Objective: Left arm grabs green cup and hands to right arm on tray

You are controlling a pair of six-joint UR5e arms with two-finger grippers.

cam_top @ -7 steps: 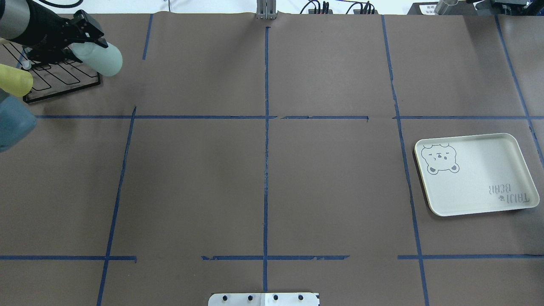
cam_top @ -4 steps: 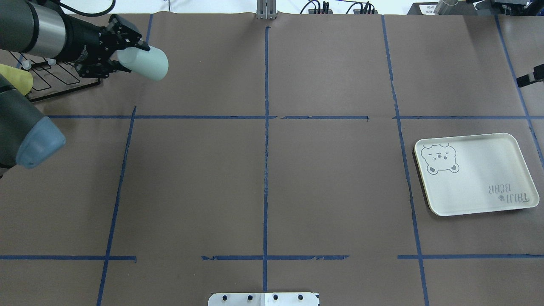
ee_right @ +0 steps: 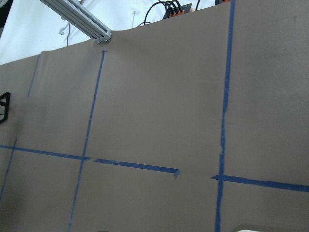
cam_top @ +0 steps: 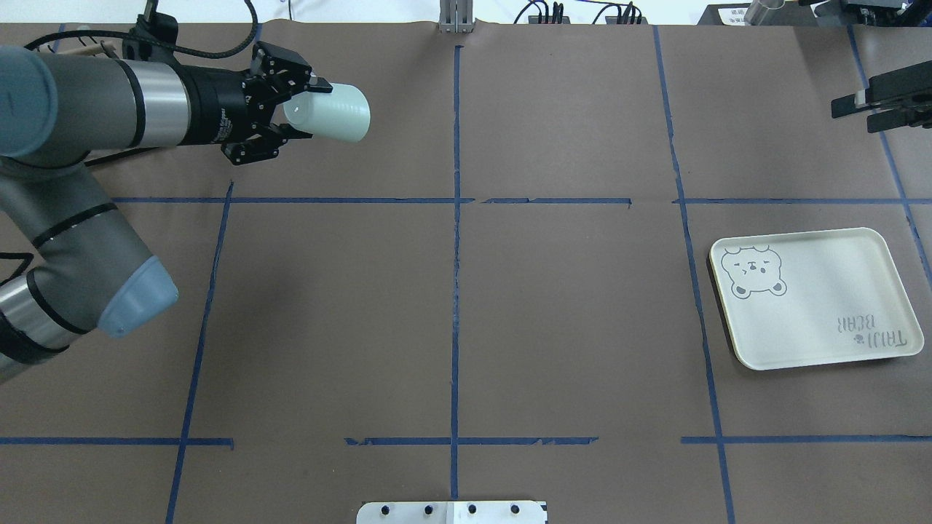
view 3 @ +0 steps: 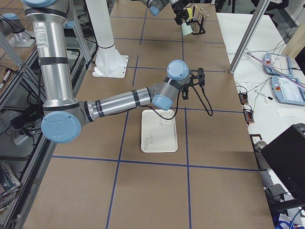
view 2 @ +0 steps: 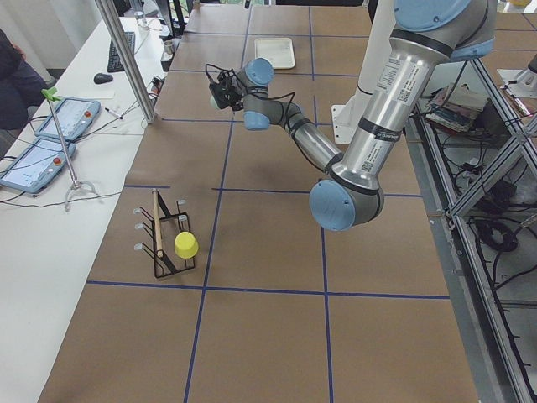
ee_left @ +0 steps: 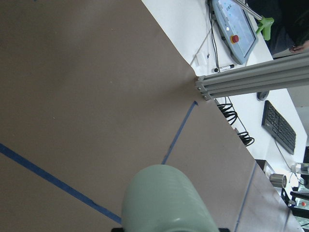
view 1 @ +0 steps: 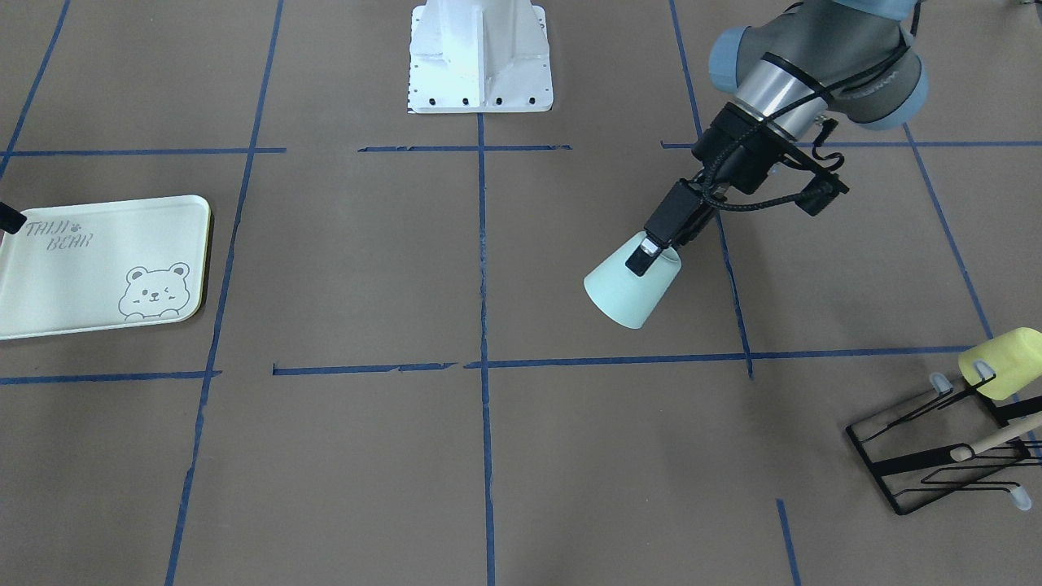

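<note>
The green cup (cam_top: 336, 113) lies on its side in the air over the far left of the table, mouth pointing right. My left gripper (cam_top: 302, 110) is shut on its base end. The cup also shows in the front view (view 1: 631, 286), in the left wrist view (ee_left: 166, 203) and in the right-side view (view 3: 187, 28). The tray (cam_top: 815, 298) with its bear drawing lies flat at the right side, also in the front view (view 1: 89, 264). My right gripper (cam_top: 852, 113) hovers at the far right edge, beyond the tray, open and empty.
A black wire rack (view 1: 936, 460) with a pale yellow cup (view 1: 1000, 362) and a wooden stick on it stands at the far left corner. The robot's white base (view 1: 480, 65) is at the near edge. An aluminium post (cam_top: 455, 18) stands at the far edge.
My left arm has carried the green cup to the right, away from the rack. My right gripper has come into view at the far right edge and moved inward.
</note>
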